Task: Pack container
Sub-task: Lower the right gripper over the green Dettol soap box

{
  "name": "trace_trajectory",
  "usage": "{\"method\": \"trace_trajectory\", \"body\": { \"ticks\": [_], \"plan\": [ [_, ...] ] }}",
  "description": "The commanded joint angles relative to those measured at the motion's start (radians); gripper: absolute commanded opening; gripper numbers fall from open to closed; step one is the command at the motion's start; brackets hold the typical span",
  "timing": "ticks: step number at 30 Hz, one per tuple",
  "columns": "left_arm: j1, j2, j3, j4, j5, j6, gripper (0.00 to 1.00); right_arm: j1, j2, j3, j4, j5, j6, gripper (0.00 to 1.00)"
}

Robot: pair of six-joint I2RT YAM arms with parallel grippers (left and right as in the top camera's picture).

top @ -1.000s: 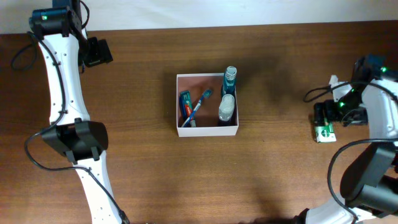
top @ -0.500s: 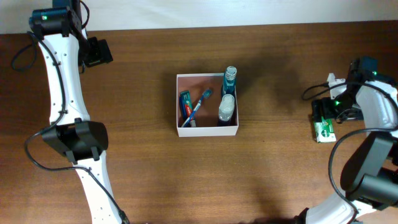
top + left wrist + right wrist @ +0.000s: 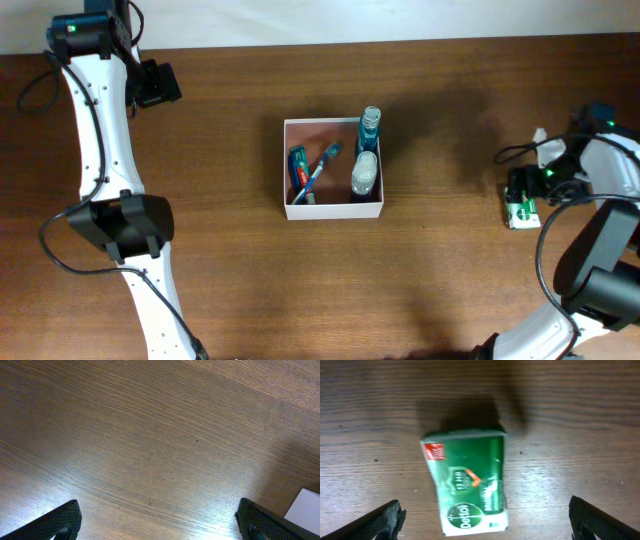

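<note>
Re-centring over the green rectangular soap packet (image 3: 467, 485) on the wooden tabletop (image 3: 580, 415), the right hand (image 3: 487, 520) is hovering spread wide; pickup is looming.

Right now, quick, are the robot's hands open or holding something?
Left gripper: jaws open, empty.
Right gripper: jaws open, above the soap, not holding it.

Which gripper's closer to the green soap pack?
Right. The right gripper is open directly above the green soap pack; the left gripper is far across the table.
</note>
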Motion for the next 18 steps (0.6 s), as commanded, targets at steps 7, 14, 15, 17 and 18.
{"method": "trace_trajectory", "body": {
  "ticks": [7,14,15,17,18],
  "plan": [
    [0.004,-0.038,0.016,0.002,-0.007,0.012,0.99,-0.006,0.013,-0.004,0.011,-0.051,-0.007,0.98],
    [0.004,-0.038,0.016,0.002,-0.007,0.012,0.99,0.000,0.013,-0.005,0.019,-0.047,-0.008,0.98],
    [0.004,-0.038,0.016,0.002,-0.007,0.012,0.99,0.006,0.013,-0.005,0.021,-0.044,-0.011,0.98],
    [0.004,-0.038,0.016,0.002,-0.008,0.012,0.99,0.020,0.013,-0.006,0.023,-0.024,-0.011,0.98],
    [0.004,-0.038,0.016,0.002,-0.007,0.012,0.99,0.028,0.013,-0.006,0.023,-0.006,-0.011,0.98]
  ]
}}
